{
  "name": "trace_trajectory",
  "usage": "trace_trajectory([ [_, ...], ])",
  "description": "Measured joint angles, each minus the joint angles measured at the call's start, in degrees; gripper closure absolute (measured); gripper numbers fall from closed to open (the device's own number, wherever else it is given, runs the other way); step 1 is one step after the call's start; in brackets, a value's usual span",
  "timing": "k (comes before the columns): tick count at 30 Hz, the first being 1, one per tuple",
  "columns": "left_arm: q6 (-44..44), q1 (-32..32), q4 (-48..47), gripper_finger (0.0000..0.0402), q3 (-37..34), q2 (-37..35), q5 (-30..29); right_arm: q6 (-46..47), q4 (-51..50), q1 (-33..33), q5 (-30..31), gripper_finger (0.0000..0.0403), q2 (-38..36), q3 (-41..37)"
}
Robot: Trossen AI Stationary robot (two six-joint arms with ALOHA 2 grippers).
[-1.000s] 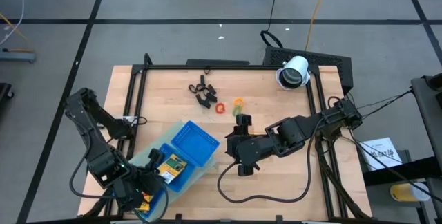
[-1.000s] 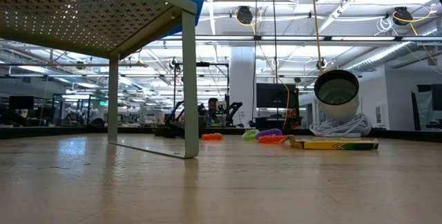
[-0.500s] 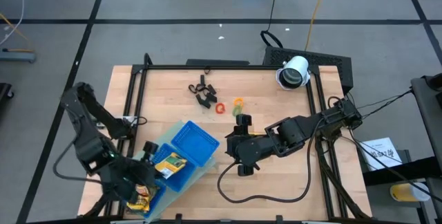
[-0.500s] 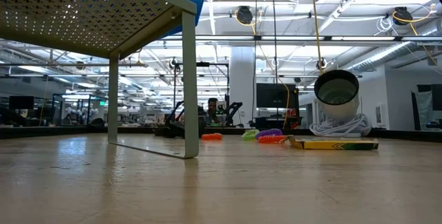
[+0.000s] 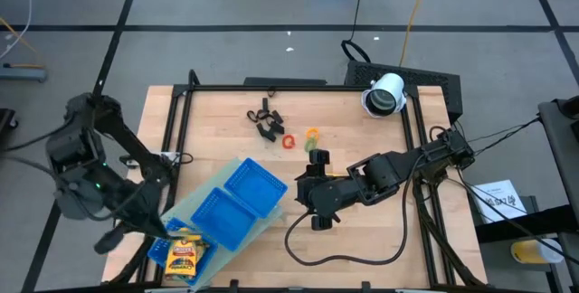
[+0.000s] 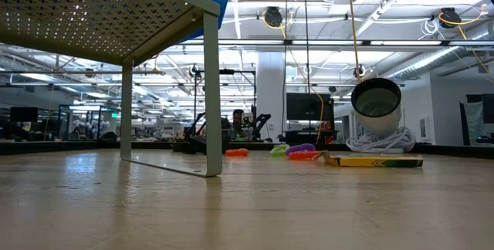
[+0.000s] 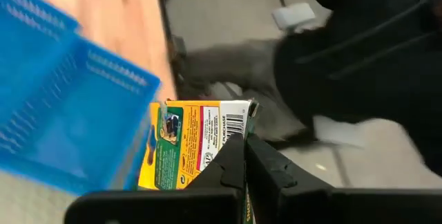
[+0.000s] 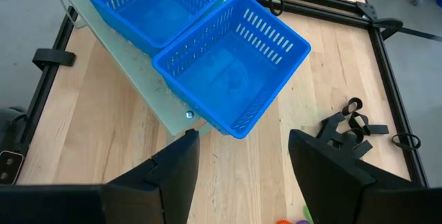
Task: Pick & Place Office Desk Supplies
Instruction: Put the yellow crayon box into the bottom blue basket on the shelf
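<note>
The left gripper point(image 7: 243, 165) hangs off the table's front-left corner with its jaws pressed together on a yellow printed pack point(image 5: 185, 252), held over the end compartment of the blue three-compartment tray point(image 5: 242, 190), the one nearest that corner. In the left wrist view the same pack shows its barcode face just past the closed fingertips point(image 7: 231, 171).

Near the table's middle, the right gripper point(image 8: 238, 156) hangs high with its jaws spread wide, holding nothing, and the tray's two other compartments show bare bottoms ahead of it. A second yellow pack point(image 6: 373, 160) lies flat on the wood near the right arm. Black clips point(image 5: 264, 119) sit in a loose cluster toward the far edge, with small red and orange rings point(image 5: 299, 138) just beside them. At the far-right corner stands the white cylindrical device point(image 5: 385, 93).
</note>
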Motion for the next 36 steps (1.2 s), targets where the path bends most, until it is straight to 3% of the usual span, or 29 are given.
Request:
trace_trajectory([
  [5,-6.58,-1.35,-5.21,0.0398,0.0,-1.12,-1.55,-0.26,-0.02,0.0,0.0,0.019,0.0,0.0],
  [14,-15.67,-3.81,-6.06,0.0395,-0.55,4.79,-0.89,-1.92,-0.21,0.0,-0.02,0.0191,0.0,-0.01],
  [27,-11.13,-5.55,-6.63,0.0391,-0.55,10.92,-0.16,-2.58,-0.2,0.0,-1.0,0.019,0.0,0.0],
  [36,-13.08,-6.56,-5.99,0.0362,-0.55,10.9,-6.11,-2.52,-0.2,0.0,-2.99,0.019,0.0,-0.02],
])
